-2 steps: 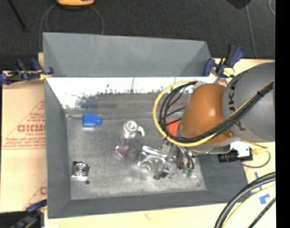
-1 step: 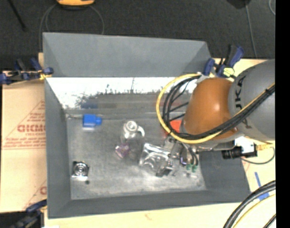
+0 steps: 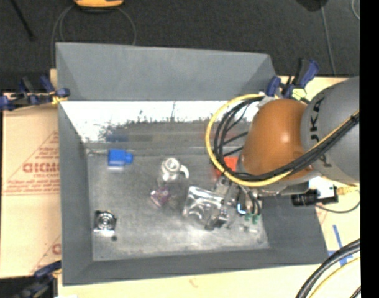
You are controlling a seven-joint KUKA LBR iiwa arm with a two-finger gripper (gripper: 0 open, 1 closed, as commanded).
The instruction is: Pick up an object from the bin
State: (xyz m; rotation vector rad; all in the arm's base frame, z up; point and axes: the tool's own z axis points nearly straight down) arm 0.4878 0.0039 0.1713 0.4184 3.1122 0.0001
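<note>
My gripper (image 3: pixel 222 211) is low in the bin's right part, its fingers down on a crumpled clear plastic piece (image 3: pixel 200 202). Whether the plastic sits between the fingers I cannot tell. Just left of it lies a small purple translucent thing (image 3: pixel 159 197), and above that a clear round-topped bottle-like thing (image 3: pixel 172 169). A bit of something orange-red (image 3: pixel 228 164) peeks out beside the arm's cover. A small green thing (image 3: pixel 252 218) lies right of the gripper.
A blue block (image 3: pixel 119 158) rests near the bin's back left. A small shiny metal piece (image 3: pixel 105 221) lies at the front left. The arm with its orange cover and looped cables hangs over the bin's right side.
</note>
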